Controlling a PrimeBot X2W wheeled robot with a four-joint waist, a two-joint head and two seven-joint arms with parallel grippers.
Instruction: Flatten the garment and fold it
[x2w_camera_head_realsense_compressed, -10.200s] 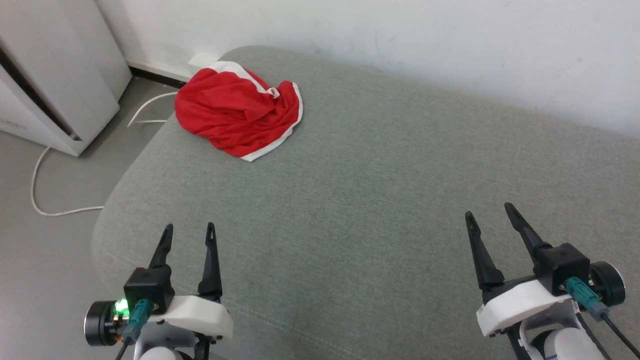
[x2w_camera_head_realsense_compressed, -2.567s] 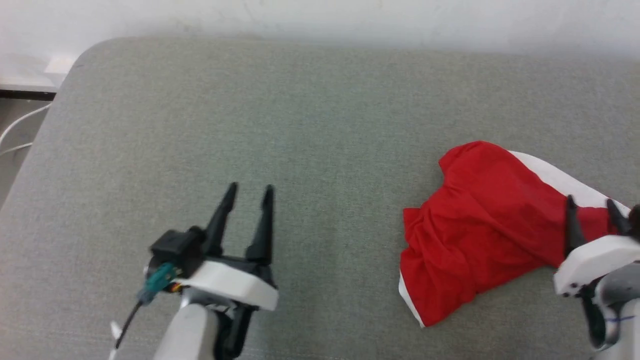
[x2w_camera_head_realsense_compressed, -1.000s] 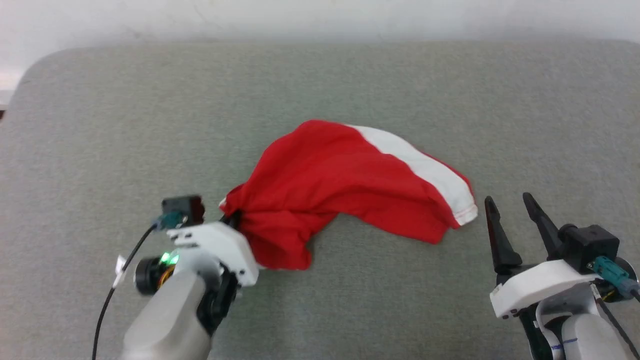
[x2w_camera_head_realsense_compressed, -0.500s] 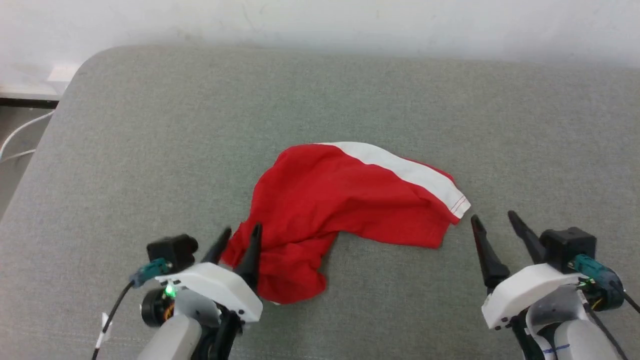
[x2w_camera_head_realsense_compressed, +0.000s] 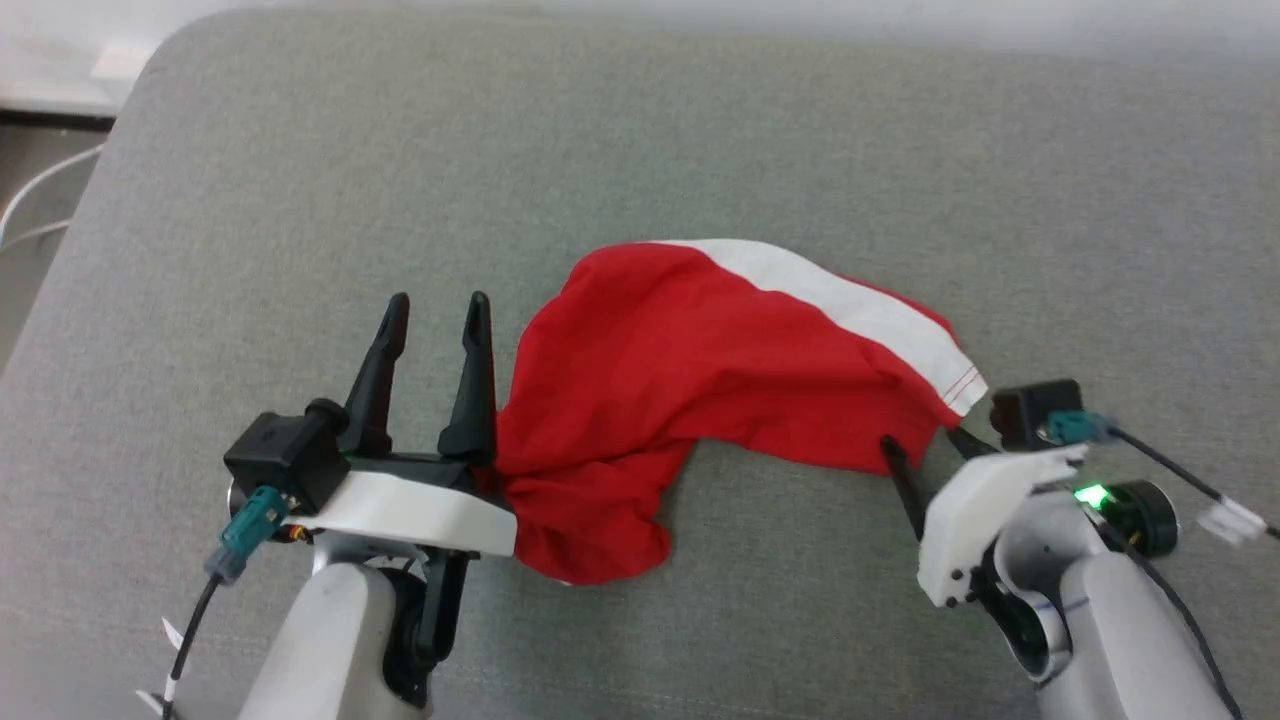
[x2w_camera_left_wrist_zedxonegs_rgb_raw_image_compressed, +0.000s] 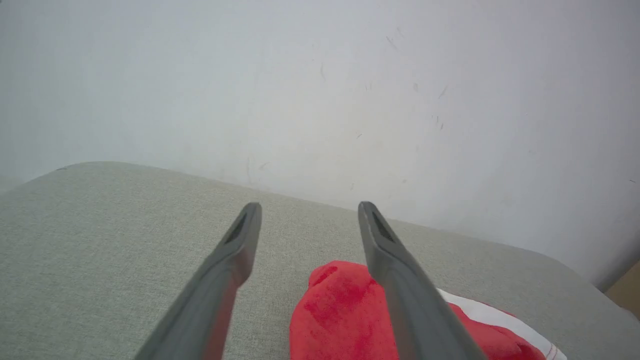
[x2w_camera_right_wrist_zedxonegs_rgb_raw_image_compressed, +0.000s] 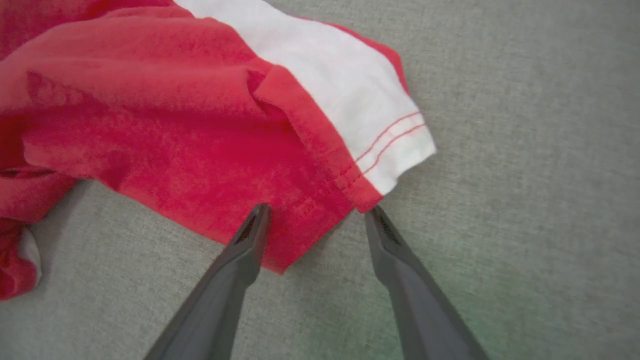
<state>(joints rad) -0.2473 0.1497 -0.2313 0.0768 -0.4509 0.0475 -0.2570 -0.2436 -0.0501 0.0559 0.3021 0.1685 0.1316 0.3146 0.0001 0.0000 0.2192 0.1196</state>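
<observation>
The garment (x2w_camera_head_realsense_compressed: 700, 370) lies crumpled in the middle of the grey cushion, red with a wide white band (x2w_camera_head_realsense_compressed: 850, 305) along its far right side. My left gripper (x2w_camera_head_realsense_compressed: 438, 300) stands open just left of it, raised, with nothing between its fingers. In the left wrist view the garment (x2w_camera_left_wrist_zedxonegs_rgb_raw_image_compressed: 340, 315) sits low, under the right finger. My right gripper (x2w_camera_head_realsense_compressed: 920, 440) is open at the garment's near right corner. In the right wrist view the open fingers of that gripper (x2w_camera_right_wrist_zedxonegs_rgb_raw_image_compressed: 318, 210) straddle the red hem of the garment (x2w_camera_right_wrist_zedxonegs_rgb_raw_image_compressed: 200, 125) beside the white band's stitched end (x2w_camera_right_wrist_zedxonegs_rgb_raw_image_compressed: 395, 145).
The grey cushion (x2w_camera_head_realsense_compressed: 700, 120) has a rounded corner at the far left, with floor and a white cable (x2w_camera_head_realsense_compressed: 40, 190) beyond it. A white wall (x2w_camera_left_wrist_zedxonegs_rgb_raw_image_compressed: 320, 100) runs behind the cushion.
My left gripper has moved away from the garment's left end, still open wide, and is now clear to its left. My right gripper has turned in onto the garment's right corner. The camera has tilted down a little.
</observation>
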